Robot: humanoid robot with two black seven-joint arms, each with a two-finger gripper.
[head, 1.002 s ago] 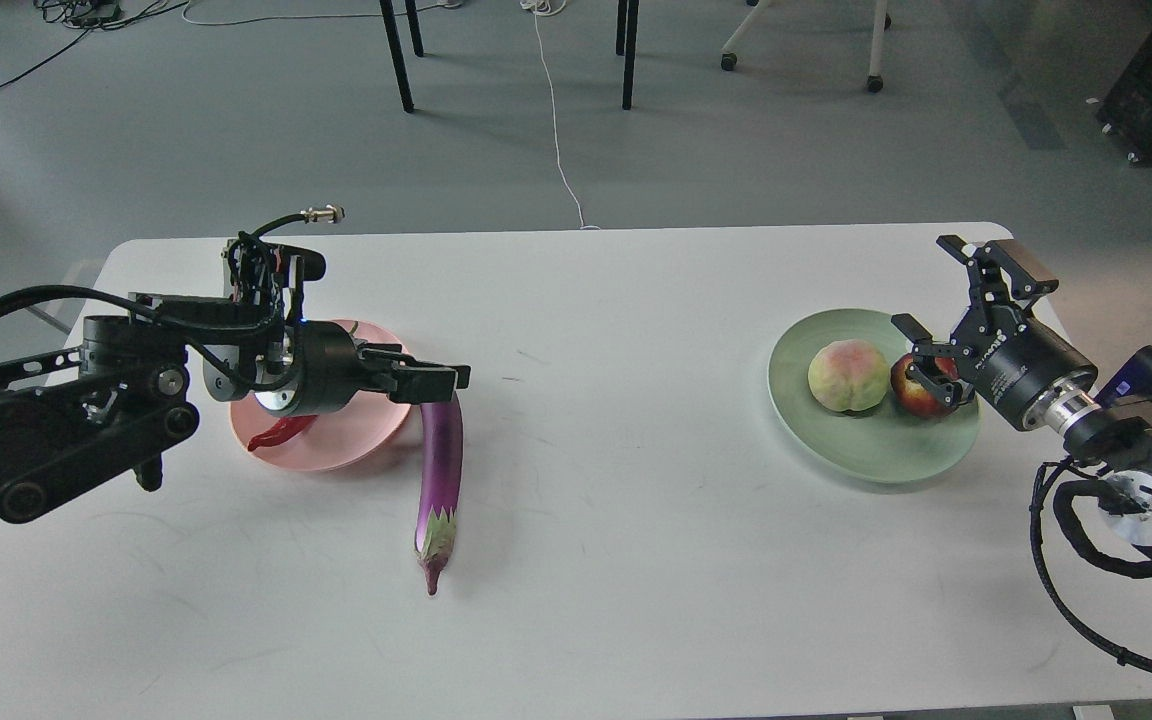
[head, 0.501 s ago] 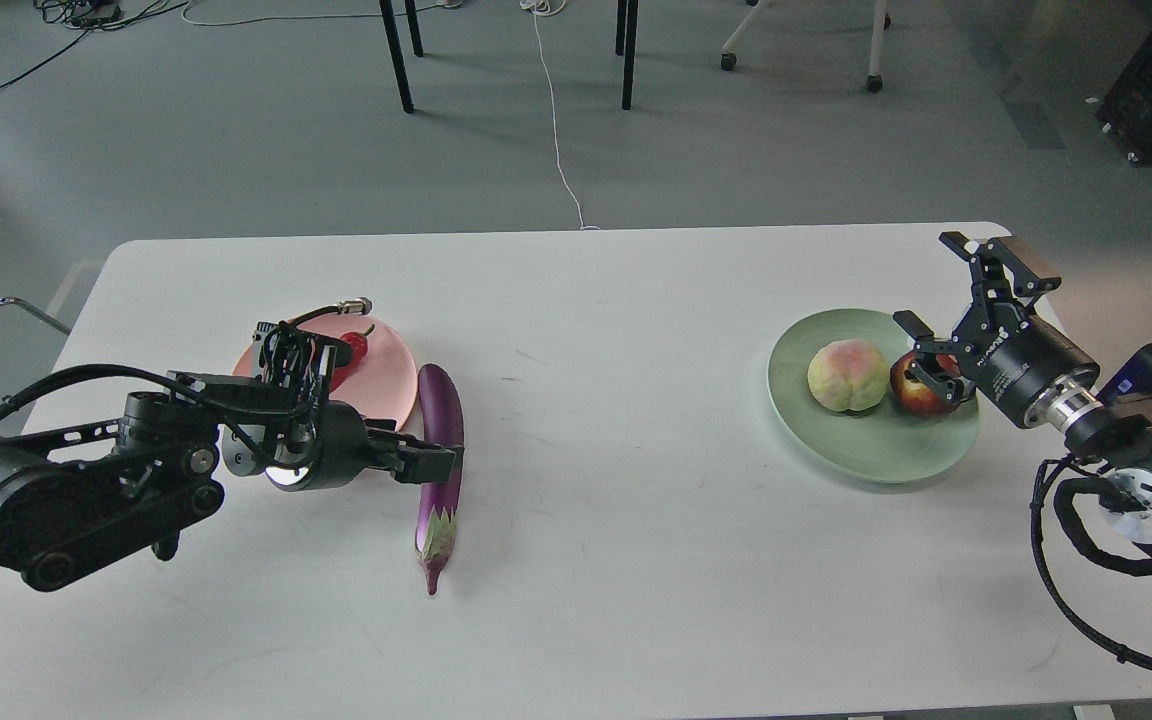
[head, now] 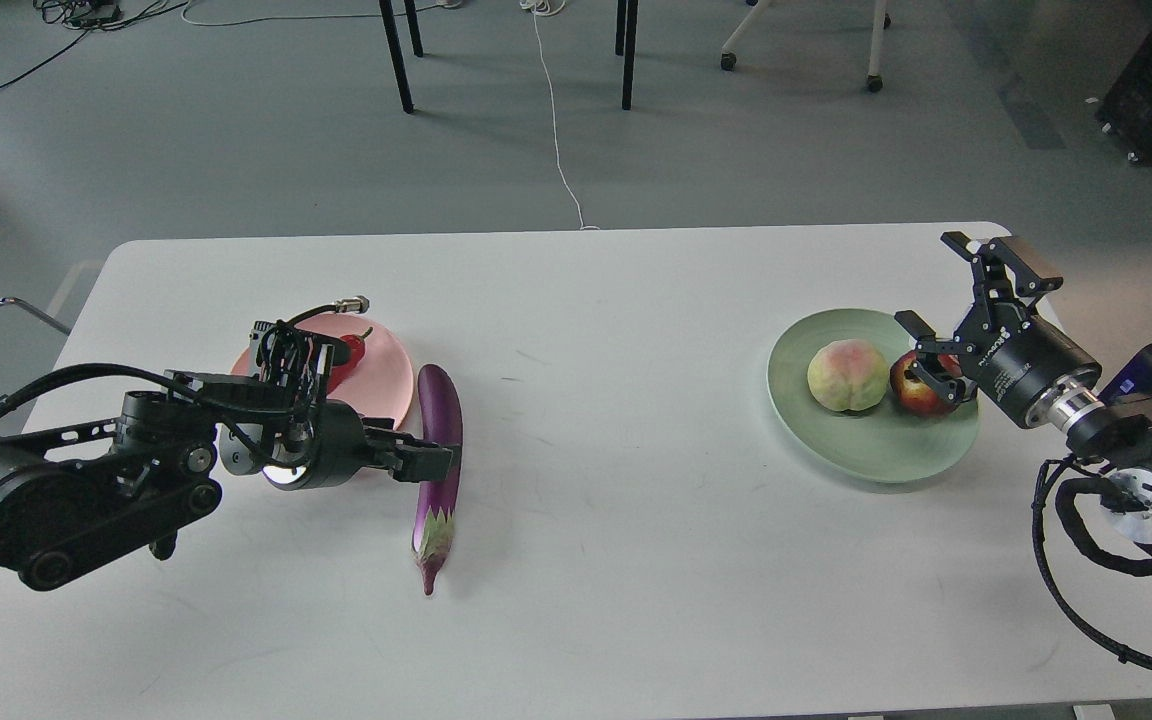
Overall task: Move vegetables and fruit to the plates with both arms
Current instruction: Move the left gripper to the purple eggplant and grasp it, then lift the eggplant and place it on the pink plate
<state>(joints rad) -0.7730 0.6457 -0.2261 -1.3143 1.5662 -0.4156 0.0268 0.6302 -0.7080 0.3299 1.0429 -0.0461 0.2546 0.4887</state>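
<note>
On the left side of the white table [head: 576, 600], my left gripper [head: 436, 462] is low and points steeply down, its fingers reaching the middle of the eggplant [head: 438, 460]. I cannot tell whether they are spread or pinching it, as they show only as one dark shape against the purple skin. The eggplant lies lengthwise on the table, cap toward me, just beside the right edge of the pink plate [head: 391, 375]. A red chili [head: 348, 352] rests on that plate, partly hidden behind my wrist and its cables.

Over on the right, the green plate [head: 866, 450] carries the peach [head: 846, 375] and, touching its right side, the apple [head: 914, 385]. My right gripper [head: 936, 355] is spread wide, its lower finger hanging above the apple's right side and its upper finger raised well clear.
</note>
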